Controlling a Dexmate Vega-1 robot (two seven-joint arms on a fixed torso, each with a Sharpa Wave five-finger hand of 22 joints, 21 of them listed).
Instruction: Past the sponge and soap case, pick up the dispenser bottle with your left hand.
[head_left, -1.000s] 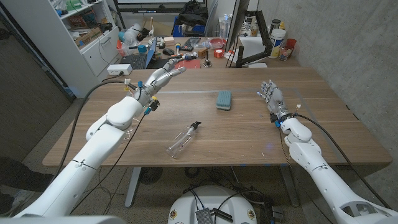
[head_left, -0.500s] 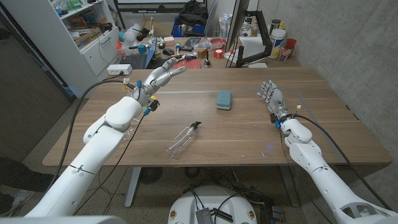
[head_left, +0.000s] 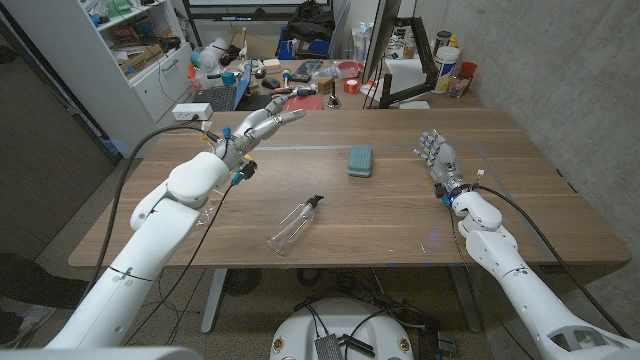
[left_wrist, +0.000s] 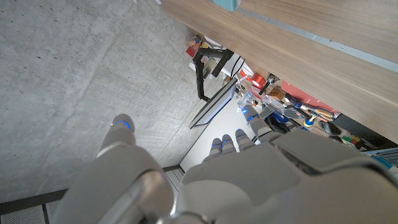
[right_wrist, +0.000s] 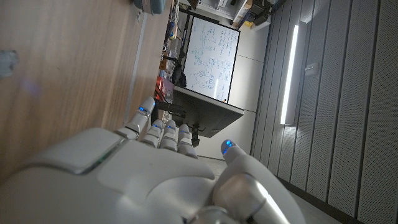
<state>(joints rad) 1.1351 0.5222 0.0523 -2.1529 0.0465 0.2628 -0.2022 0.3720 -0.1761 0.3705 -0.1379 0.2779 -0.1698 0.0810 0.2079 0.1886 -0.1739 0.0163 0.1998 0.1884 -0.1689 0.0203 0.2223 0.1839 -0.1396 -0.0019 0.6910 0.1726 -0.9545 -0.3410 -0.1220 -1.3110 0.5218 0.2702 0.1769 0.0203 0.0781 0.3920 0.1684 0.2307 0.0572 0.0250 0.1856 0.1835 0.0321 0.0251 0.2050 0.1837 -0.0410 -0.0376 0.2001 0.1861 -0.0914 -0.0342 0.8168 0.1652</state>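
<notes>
The wooden table (head_left: 400, 215) carries three loose things, one dispenser bottle (head_left: 294, 225), one blue sponge (head_left: 360, 160) and one clear plastic item by the left arm; a soap case cannot be made out. Against the earlier head pictures the left arm (head_left: 150, 230) has shifted a little outward at the elbow, away from the bottle, while the left hand (head_left: 255, 127) has dipped a touch, its fingers (head_left: 285, 117) now pointing a shade lower across the far edge of the table; bottle, sponge and right arm (head_left: 500, 255) lie as they did. The left hand hangs above the table well beyond the bottle and off to the bottle's left, fingers stretched out and apart, holding nothing. The right hand (head_left: 437, 155) stands well to the bottle's right, past the sponge, fingers upright, side by side and slightly spread, empty. The clear bottle lies on its side near the table's front, black pump head toward the sponge, untouched by either hand. The sponge sits beyond the bottle, up and to its right, apart from it. Behind the table, farther from the bottle still, stand a white shelf unit (head_left: 140, 60) and a cluttered bench (head_left: 300, 75). Nothing lies between the left hand and the bottle.
</notes>
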